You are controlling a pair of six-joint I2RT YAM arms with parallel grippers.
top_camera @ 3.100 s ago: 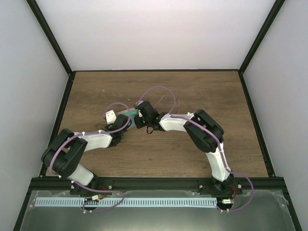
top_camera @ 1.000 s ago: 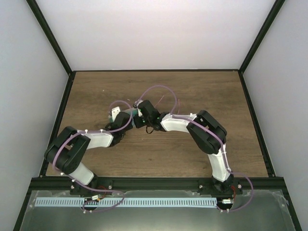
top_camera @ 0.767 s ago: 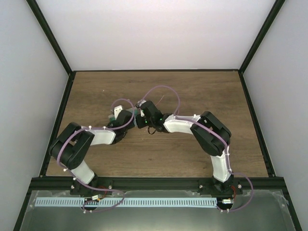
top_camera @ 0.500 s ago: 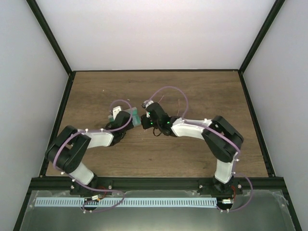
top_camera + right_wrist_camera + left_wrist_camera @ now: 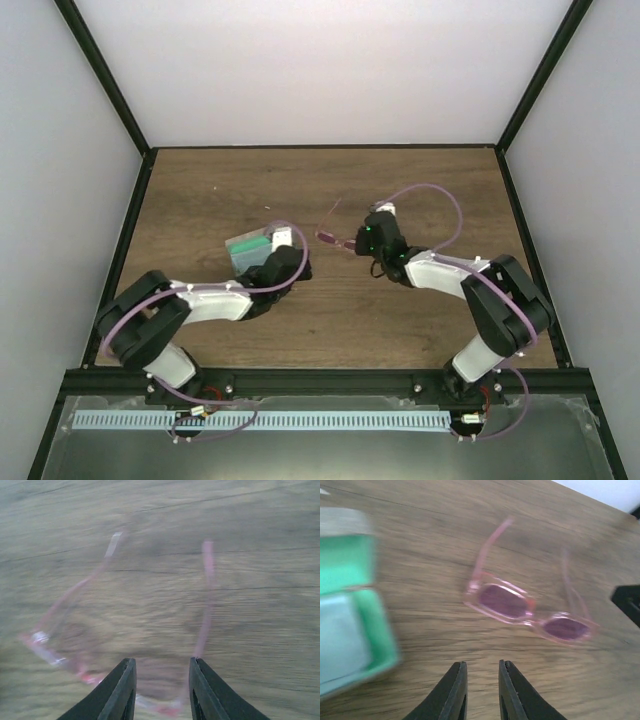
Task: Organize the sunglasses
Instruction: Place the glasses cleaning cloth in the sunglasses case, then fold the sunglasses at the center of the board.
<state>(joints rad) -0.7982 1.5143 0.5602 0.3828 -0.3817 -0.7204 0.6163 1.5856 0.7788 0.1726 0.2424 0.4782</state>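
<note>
Wooden table [image 5: 430, 180], sunglasses [image 5: 530, 611] lying flat near centre, arms pointing toward 12 o'clock, open green-lined case [image 5: 355, 570] at their 9 o'clock, left gripper [image 5: 481, 666] narrowly parted and empty at 7 o'clock, right gripper [image 5: 162, 661] spread apart at 3 o'clock.

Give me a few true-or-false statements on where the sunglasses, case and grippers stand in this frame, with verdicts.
1. The sunglasses lie on the table with their temples unfolded. True.
2. The glasses case is shut. False: it is open, green lining showing.
3. The left gripper holds the sunglasses. False: its fingers are empty, short of the frame.
4. In the top view the sunglasses lie between the glasses case and the right gripper. True.
5. The sunglasses are inside the glasses case. False: they lie on bare wood beside it.
</note>
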